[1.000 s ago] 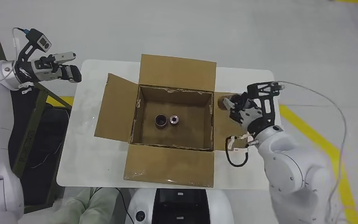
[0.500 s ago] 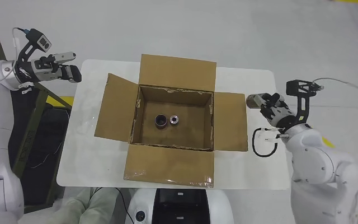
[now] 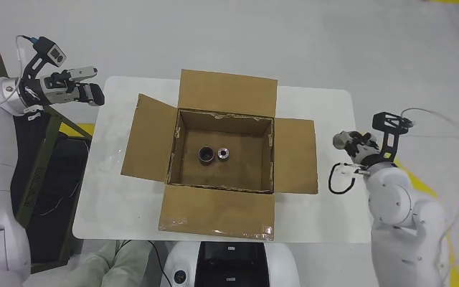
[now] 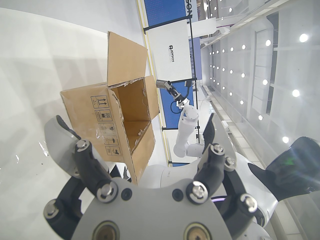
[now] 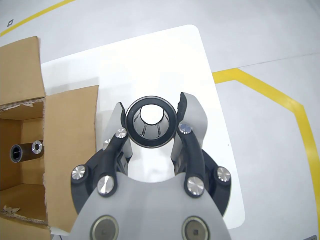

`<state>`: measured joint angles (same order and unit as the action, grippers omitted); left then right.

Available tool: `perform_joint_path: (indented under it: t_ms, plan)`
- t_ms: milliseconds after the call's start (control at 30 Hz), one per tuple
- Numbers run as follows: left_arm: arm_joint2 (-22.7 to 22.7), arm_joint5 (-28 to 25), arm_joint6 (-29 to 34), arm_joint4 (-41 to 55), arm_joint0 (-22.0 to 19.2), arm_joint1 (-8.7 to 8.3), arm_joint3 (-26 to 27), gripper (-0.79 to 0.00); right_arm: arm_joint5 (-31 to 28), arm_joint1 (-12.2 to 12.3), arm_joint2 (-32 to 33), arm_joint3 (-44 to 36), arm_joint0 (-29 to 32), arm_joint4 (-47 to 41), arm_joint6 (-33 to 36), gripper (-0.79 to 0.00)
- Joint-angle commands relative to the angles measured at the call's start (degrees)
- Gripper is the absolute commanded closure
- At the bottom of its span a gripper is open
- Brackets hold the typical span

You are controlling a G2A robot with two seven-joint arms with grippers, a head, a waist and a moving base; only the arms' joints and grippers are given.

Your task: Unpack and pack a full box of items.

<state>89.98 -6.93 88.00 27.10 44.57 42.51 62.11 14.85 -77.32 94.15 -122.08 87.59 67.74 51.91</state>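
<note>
Right gripper (image 5: 152, 104): clenched on a hollow metal sleeve (image 5: 150, 133), one finger against each side of its dark rim, the bore open toward the wrist camera. In the top view the right gripper (image 3: 349, 141) is over the right edge of the white table (image 3: 330, 208), beside the right flap of the box (image 3: 222, 93) and apart from it.

Left gripper (image 4: 135, 128): spread wide, nothing between the fingers. It is off the table's far left corner, well apart from the box.

Box floor: dark cylinder (image 3: 206, 153) with silvery round piece (image 3: 223, 153) just beside it.
</note>
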Motion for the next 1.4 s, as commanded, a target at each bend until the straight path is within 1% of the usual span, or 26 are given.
perform_joint_path:
  t_ms: [0, 433, 667, 1367]
  plan:
    - [0.0, 0.0, 0.0, 0.0, 0.0, 0.0, 0.0, -0.785, 0.9, 0.0, -0.3, 1.2, 0.0, 0.2, -0.5, 0.0]
    - [0.0, 0.0, 0.0, 0.0, 0.0, 0.0, 0.0, -0.785, 6.9, -0.4, -3.1, 8.8, -1.0, 2.6, -4.4, 0.0]
    - [0.0, 0.0, 0.0, 0.0, 0.0, 0.0, 0.0, -0.785, 8.5, -0.6, -4.2, 15.1, -2.6, 1.8, -6.5, 0.0]
    - [0.0, 0.0, 0.0, 0.0, 0.0, 0.0, 0.0, -0.785, 12.4, -1.0, -6.3, 24.9, -6.5, 3.0, -8.7, 0.0]
